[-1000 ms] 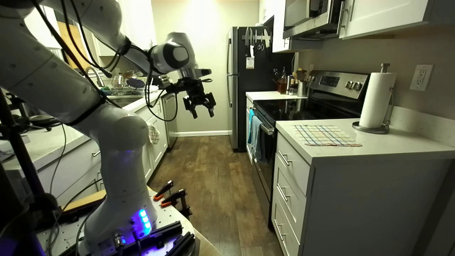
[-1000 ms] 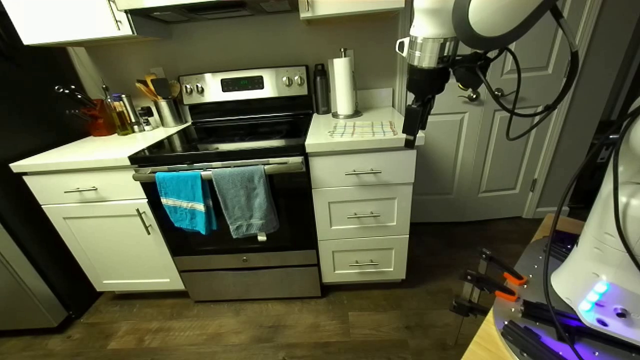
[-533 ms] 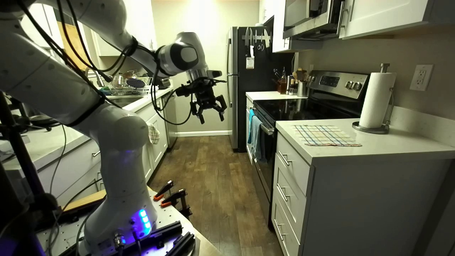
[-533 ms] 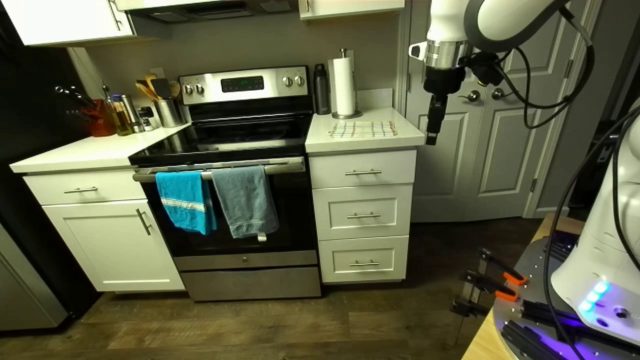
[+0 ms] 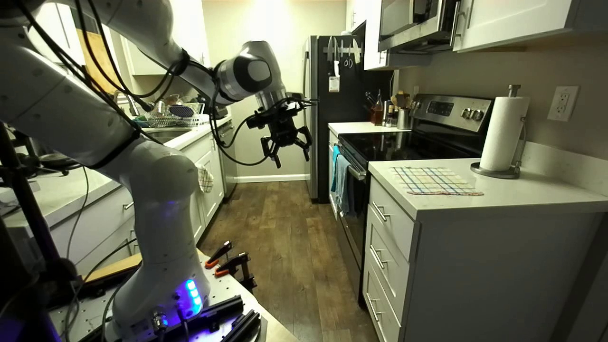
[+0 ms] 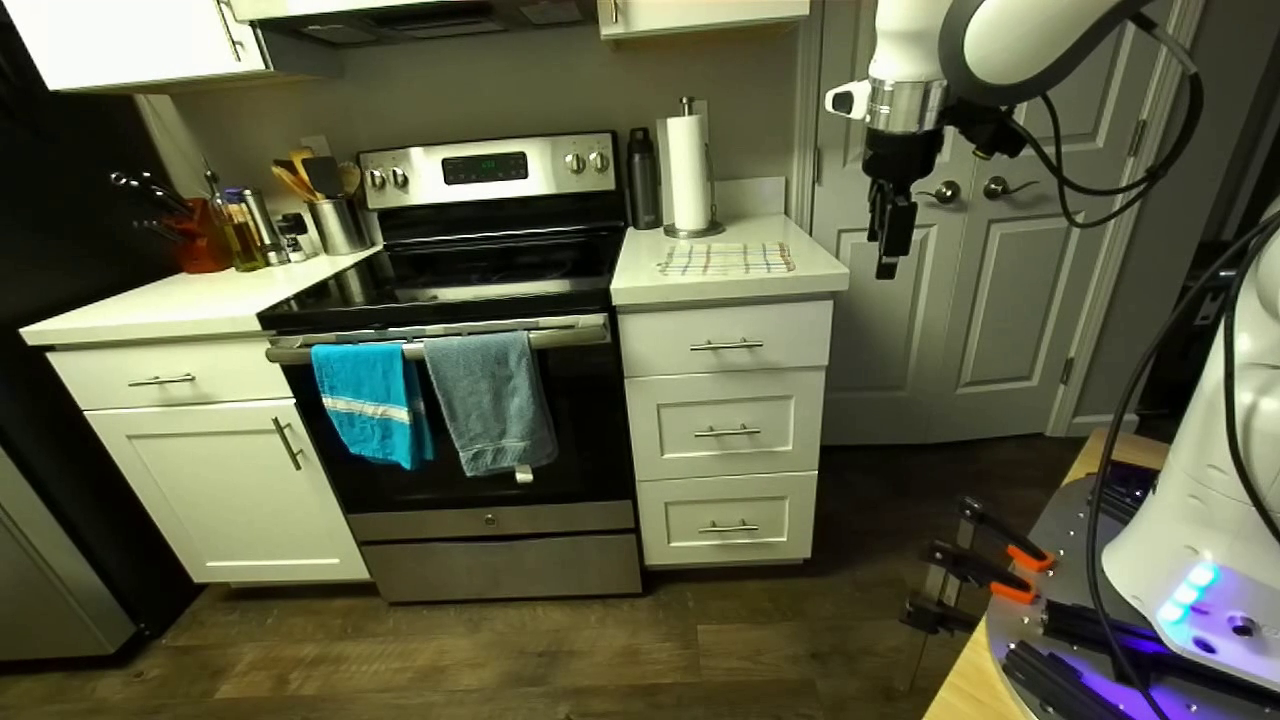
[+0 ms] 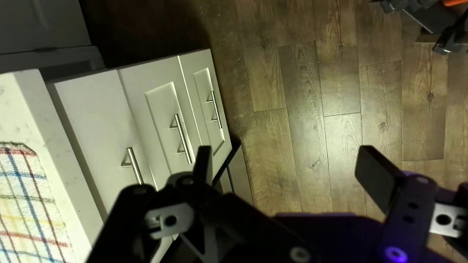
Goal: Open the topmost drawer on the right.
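Note:
The topmost drawer [image 5: 393,216] is the shallow white front right under the countertop, flush and shut. It also shows in an exterior view [image 6: 660,340] and at the left of the wrist view [image 7: 97,117]. Its bar handle [image 6: 726,344] lies horizontally on the front; in the wrist view the handle [image 7: 134,166] is partly cut off by the gripper's left finger. My gripper [image 5: 292,160] is open and empty, pointing down in the air apart from the drawer. Its fingers are spread wide over the floor in the wrist view [image 7: 285,160].
Two deeper drawers [image 6: 728,420] sit below, with bar handles. The countertop [image 6: 640,285] edge overhangs the top drawer; a checked cloth [image 6: 726,258] and paper towel roll [image 6: 687,170] are on it. The stove [image 6: 440,275] with hanging towels [image 6: 490,400] stands beside. Clamps [image 6: 980,570] hold the robot's table.
My gripper has moved to the right in both exterior views and turned somewhat about its axis. It has stayed open. The drawers have not moved.

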Controlling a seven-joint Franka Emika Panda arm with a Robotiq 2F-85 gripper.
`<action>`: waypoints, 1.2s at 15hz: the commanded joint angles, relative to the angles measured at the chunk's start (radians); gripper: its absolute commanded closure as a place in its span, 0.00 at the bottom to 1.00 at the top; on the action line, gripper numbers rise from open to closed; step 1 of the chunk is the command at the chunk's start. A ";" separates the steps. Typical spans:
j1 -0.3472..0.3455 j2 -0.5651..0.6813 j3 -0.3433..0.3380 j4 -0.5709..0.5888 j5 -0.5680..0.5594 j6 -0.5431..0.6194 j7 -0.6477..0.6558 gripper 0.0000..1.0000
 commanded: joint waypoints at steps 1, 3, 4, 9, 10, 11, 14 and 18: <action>-0.003 0.000 0.004 0.002 0.003 -0.003 -0.003 0.00; -0.003 0.000 0.004 0.002 0.003 -0.003 -0.003 0.00; -0.003 0.000 0.004 0.002 0.003 -0.003 -0.004 0.00; -0.012 0.032 -0.069 0.060 0.005 0.005 -0.093 0.00; -0.006 0.042 -0.095 0.084 0.020 0.006 -0.124 0.00; -0.005 0.056 -0.121 0.112 0.023 0.013 -0.160 0.00; -0.005 0.115 -0.170 0.185 0.022 0.029 -0.239 0.00; -0.008 0.223 -0.193 0.238 0.021 0.069 -0.348 0.00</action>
